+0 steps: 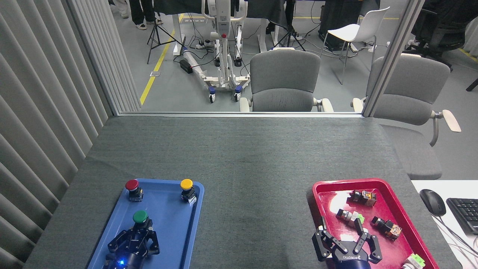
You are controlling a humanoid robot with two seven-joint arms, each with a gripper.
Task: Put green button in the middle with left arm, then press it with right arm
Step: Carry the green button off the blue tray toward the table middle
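Observation:
The green button (140, 216), a dark-green mushroom cap on a short black body, stands in the blue tray (175, 228) at the lower left. My left gripper (142, 228) has its fingers shut on the button's black body just below the cap. The middle (254, 179) of the dark grey table covering lies bare between the two trays. Over the near end of the red tray (328, 188), my right gripper (341, 228) hangs open with nothing between its fingers.
A red-capped button (132, 185) and a yellow-capped button (186, 185) stand at the blue tray's far end. Several small switch parts (386, 226) lie in the red tray. A mouse (432, 201) and keyboard (465, 213) sit at the right edge.

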